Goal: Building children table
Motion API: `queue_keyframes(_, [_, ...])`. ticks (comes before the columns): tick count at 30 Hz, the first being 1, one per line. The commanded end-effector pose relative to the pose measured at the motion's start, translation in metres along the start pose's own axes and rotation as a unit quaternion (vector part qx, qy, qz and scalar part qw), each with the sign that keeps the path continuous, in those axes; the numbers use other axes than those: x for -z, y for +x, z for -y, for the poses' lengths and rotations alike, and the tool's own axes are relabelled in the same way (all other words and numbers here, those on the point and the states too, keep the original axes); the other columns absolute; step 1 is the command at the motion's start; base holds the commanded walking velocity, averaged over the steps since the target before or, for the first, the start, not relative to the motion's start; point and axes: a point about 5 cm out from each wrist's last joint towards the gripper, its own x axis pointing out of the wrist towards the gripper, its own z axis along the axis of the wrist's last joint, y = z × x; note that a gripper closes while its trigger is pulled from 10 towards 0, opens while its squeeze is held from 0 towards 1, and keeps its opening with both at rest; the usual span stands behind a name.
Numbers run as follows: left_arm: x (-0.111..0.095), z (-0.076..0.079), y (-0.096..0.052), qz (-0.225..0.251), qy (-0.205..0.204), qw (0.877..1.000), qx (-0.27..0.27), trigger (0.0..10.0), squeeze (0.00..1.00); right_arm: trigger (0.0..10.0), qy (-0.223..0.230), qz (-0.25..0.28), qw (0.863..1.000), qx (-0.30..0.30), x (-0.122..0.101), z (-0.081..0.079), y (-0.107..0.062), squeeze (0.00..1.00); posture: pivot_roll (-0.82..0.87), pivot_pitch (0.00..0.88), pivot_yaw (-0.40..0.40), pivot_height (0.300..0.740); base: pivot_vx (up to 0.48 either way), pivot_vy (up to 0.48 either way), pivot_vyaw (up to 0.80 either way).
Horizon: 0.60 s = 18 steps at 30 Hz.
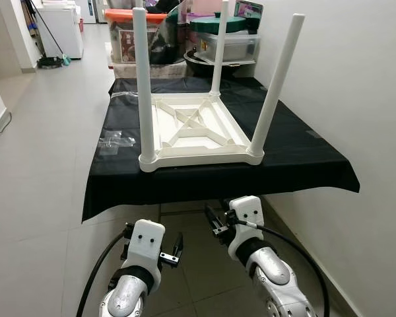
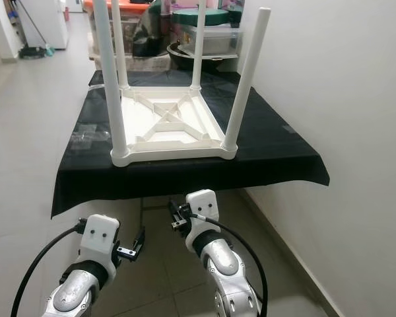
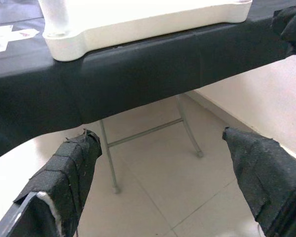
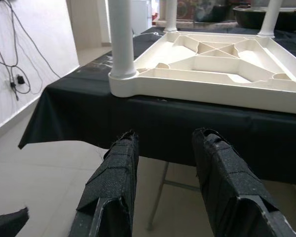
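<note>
White children table (image 1: 197, 132) stands upside down on the black-draped bench (image 1: 297, 155); left claw (image 3: 163, 173) and right claw (image 4: 163, 168) hang spread below its near edge. No writing readable.

Both silver arms low & fwd, wrists bent up. Left gripper (image 3: 160, 173) at approx 7 o'clock in head views, black fingers (image 3: 64, 177) spread wide, holding nothing. Right gripper (image 4: 165, 182) at approx 5 o'clock, slightly further fwd than left, fingers (image 4: 113, 182) parted w/ narrower gap, also holding nothing.
</note>
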Motion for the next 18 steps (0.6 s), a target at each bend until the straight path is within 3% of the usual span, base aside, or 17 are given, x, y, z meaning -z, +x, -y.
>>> queue_keyframes(1, [0.0028, 0.0001, 0.0019, -0.004, -0.009, 1.000, -0.001, 10.0, 0.00, 10.0, 0.012, 0.003, 1.000, 0.005, 0.0011, 0.0006, -0.0003, 0.00, 0.11, 0.000, -0.065, 0.740, 0.000, 0.000, 0.00])
queue_keyframes(6, [0.0044, -0.0019, 0.0024, -0.008, -0.012, 1.000, -0.005, 10.0, 0.00, 10.0, 0.013, 0.000, 1.000, 0.005, 0.0025, -0.0001, 0.0008, 0.00, 0.12, 0.000, -0.067, 0.740, 0.000, -0.100, 0.00])
queue_keyframes(18, [0.0112, -0.0090, 0.0035, -0.018, -0.037, 0.999, -0.017, 10.0, 0.00, 10.0, 0.015, -0.007, 1.000, 0.005, 0.0048, -0.0012, 0.0017, 0.00, 0.15, 0.000, -0.077, 0.740, 0.328, -0.284, 0.00])
